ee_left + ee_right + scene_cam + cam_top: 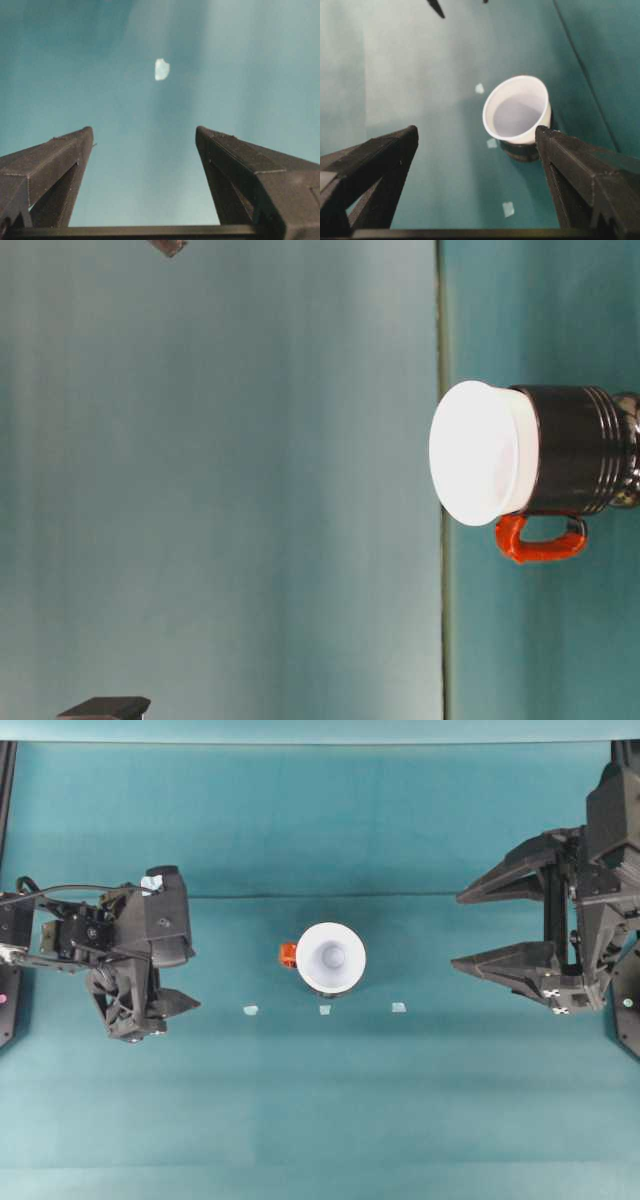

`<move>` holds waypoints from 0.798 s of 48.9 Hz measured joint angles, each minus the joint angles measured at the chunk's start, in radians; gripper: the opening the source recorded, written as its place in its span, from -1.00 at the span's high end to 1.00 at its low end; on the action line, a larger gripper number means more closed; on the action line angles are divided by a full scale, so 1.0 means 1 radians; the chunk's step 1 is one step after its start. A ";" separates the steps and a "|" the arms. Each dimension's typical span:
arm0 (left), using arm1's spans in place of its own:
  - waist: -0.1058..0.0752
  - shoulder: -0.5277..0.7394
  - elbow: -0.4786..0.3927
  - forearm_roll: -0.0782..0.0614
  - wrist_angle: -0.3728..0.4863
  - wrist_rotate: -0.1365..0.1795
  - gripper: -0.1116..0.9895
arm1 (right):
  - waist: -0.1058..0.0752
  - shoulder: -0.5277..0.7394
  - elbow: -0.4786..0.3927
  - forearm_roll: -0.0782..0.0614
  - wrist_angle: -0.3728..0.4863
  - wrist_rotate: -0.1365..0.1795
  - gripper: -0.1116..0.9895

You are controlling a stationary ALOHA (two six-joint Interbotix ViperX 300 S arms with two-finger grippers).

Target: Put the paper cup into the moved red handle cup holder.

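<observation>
The paper cup already sits in the red handle cup holder, between both grippers. Right gripper and left gripper are spread wide, empty. The task looks finished; only retreat remains.

One paper cup, one red handle cup holder, seemingly three tape marks.

- A flat table, covered edge to edge in a smooth teal cloth, carries everything; a faint crease crosses the cloth between the far edge and the middle.
- A glossy black cylindrical cup holder with a red-orange handle stands upright near the table's centre, its handle turned toward the left edge.
- Three small pale paper squares lie flat in a row, just nearer the front edge than the holder, well apart from one another.
</observation>
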State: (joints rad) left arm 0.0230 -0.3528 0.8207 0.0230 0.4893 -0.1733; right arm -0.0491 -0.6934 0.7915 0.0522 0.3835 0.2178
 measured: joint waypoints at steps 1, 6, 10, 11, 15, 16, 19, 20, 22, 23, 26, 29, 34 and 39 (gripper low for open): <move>-0.002 0.000 -0.002 0.003 -0.002 0.000 -0.86 | 0.000 0.000 0.000 0.002 0.000 0.000 -0.78; 0.000 0.000 0.000 0.003 -0.002 0.000 -0.86 | 0.000 0.000 0.000 0.002 0.000 0.000 -0.78; -0.002 0.000 -0.002 0.003 -0.002 0.000 -0.87 | 0.000 0.000 0.002 0.000 0.000 0.000 -0.78; 0.000 0.000 0.000 0.003 -0.002 0.000 -0.87 | 0.000 0.000 0.002 0.000 0.000 0.000 -0.78; -0.002 0.002 0.000 0.003 -0.002 0.000 -0.87 | -0.002 0.000 0.000 0.000 0.002 0.000 -0.78; -0.002 0.000 -0.002 0.003 0.000 0.000 -0.87 | -0.002 0.000 0.002 0.000 0.000 0.000 -0.78; -0.002 0.002 -0.002 0.003 0.000 0.000 -0.87 | -0.003 0.000 0.002 0.002 0.000 0.000 -0.78; -0.002 0.002 0.000 0.003 0.000 0.000 -0.87 | -0.003 0.000 0.002 0.000 0.000 0.000 -0.78; -0.002 0.002 0.000 0.003 -0.002 0.000 -0.87 | -0.003 0.000 0.002 0.000 0.000 -0.002 -0.78; -0.002 0.002 -0.002 0.000 -0.002 0.000 -0.87 | -0.005 0.000 0.000 0.000 0.000 -0.002 -0.78; 0.000 0.002 0.000 0.003 -0.002 0.000 -0.86 | -0.003 0.000 0.002 0.000 -0.002 0.000 -0.78; -0.002 0.003 0.000 0.003 -0.002 0.000 -0.87 | -0.005 0.000 0.002 0.000 -0.005 0.000 -0.78; -0.002 0.006 0.000 0.003 -0.002 0.000 -0.87 | -0.005 0.000 0.002 0.000 -0.009 0.000 -0.78; 0.000 0.011 0.000 0.000 0.000 0.000 -0.86 | -0.005 0.000 0.002 0.000 -0.012 0.000 -0.78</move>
State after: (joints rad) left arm 0.0230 -0.3421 0.8207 0.0230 0.4893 -0.1733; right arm -0.0537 -0.6934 0.7931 0.0522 0.3712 0.2178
